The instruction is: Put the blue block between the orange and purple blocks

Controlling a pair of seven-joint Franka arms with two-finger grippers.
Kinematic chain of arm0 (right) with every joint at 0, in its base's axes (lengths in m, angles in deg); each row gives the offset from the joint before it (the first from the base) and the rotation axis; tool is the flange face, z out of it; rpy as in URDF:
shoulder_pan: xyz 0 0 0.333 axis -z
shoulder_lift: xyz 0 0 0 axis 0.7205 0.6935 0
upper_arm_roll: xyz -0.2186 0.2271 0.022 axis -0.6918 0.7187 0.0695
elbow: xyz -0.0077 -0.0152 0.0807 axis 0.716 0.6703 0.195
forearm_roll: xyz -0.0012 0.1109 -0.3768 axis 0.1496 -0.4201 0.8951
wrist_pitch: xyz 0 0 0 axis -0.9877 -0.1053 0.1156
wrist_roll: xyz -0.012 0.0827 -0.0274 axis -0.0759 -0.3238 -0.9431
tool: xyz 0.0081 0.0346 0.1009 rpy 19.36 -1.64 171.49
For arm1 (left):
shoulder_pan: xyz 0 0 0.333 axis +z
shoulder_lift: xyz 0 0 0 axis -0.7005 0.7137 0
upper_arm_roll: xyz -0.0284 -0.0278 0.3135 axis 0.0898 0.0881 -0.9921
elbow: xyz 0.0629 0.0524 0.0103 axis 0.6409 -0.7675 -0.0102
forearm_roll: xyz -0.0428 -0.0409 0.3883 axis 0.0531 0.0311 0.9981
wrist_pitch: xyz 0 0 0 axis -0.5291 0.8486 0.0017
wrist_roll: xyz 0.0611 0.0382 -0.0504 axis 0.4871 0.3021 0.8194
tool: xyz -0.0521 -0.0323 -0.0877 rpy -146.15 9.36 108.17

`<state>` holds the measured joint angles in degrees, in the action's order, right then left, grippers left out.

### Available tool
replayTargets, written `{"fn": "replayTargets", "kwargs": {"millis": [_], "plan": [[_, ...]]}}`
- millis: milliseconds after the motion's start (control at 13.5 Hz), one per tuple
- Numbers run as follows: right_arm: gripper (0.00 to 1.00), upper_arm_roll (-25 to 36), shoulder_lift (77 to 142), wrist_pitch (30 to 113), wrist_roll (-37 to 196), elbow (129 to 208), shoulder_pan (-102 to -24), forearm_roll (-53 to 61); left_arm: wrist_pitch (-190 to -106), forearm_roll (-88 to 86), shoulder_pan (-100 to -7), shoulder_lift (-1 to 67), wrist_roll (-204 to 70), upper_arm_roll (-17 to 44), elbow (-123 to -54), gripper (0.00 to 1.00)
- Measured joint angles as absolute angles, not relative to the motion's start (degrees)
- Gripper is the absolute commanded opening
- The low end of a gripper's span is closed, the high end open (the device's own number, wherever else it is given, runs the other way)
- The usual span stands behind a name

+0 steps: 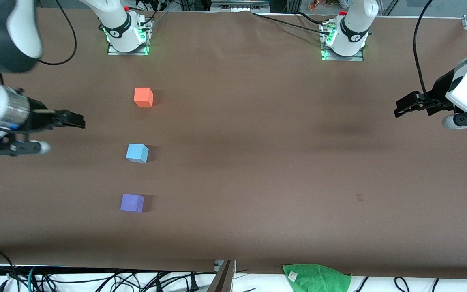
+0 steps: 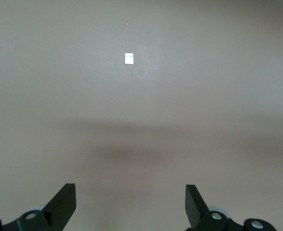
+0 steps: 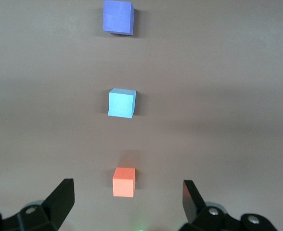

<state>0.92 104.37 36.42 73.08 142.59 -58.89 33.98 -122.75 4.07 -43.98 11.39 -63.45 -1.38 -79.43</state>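
Three cubes stand in a line on the brown table toward the right arm's end. The orange block (image 1: 143, 97) is farthest from the front camera, the purple block (image 1: 132, 203) is nearest, and the blue block (image 1: 137, 153) sits between them, apart from both. All three show in the right wrist view: orange (image 3: 124, 182), blue (image 3: 122, 103), purple (image 3: 118, 17). My right gripper (image 1: 78, 121) is open and empty, in the air beside the line of cubes. My left gripper (image 1: 400, 108) is open and empty over bare table at the left arm's end.
A green cloth (image 1: 316, 278) lies at the table's edge nearest the front camera. A small pale mark (image 1: 359, 197) is on the table; it also shows in the left wrist view (image 2: 129, 58). Cables run along that near edge. The arm bases (image 1: 127, 34) stand along the table's farthest edge.
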Motion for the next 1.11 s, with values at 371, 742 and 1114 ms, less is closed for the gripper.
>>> {"fn": "replayTargets", "kwargs": {"millis": [371,742,1114], "plan": [[0.99,7.8,98.3,34.6,73.1,146.2,-52.0,38.6,-122.8,4.1,-44.0,11.4,-63.5,-1.4,-79.4,1.0],[0.99,9.3,93.3,34.5,73.1,148.5,-50.7,40.4,-122.8,4.1,-44.0,11.4,-63.5,-1.4,-79.4,1.0],[0.99,11.5,92.3,35.1,73.9,151.1,-50.2,43.1,-122.8,4.1,-44.0,11.4,-63.5,-1.4,-79.4,1.0]]}}
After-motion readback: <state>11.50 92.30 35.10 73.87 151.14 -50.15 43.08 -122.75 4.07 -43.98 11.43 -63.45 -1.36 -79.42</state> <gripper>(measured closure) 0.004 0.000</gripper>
